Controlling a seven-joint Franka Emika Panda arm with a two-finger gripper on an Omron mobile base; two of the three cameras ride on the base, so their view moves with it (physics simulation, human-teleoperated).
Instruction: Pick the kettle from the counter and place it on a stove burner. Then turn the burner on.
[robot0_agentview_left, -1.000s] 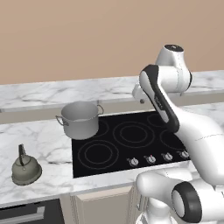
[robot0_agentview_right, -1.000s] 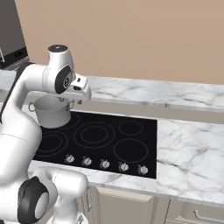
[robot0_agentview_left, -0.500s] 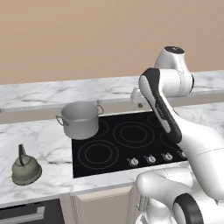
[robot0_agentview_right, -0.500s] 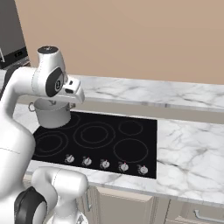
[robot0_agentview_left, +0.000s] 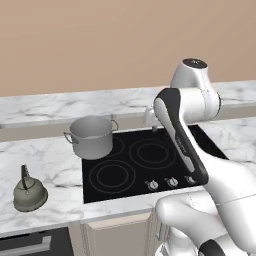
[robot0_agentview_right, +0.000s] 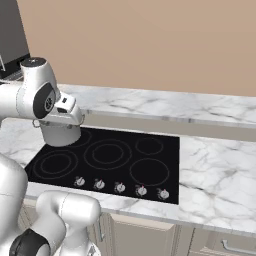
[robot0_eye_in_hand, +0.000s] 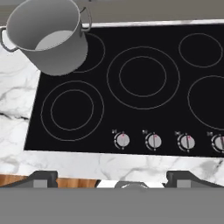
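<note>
The arm hides the right part of the cooktop (robot0_agentview_left: 145, 160) in the left base view and part of the pot (robot0_agentview_right: 60, 134) in the right base view. The hand view cuts off the rightmost knob (robot0_eye_in_hand: 218, 142), and knob markings are too small to read.

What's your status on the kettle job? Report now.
Gripper open, empty, above the cooktop's front edge. Kettle on the counter, left of the stove, untouched. Pot sits on the back-left burner.

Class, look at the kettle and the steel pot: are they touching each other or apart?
Apart. The left base view shows the kettle alone on the counter, with bare marble between it and the pot.
</note>
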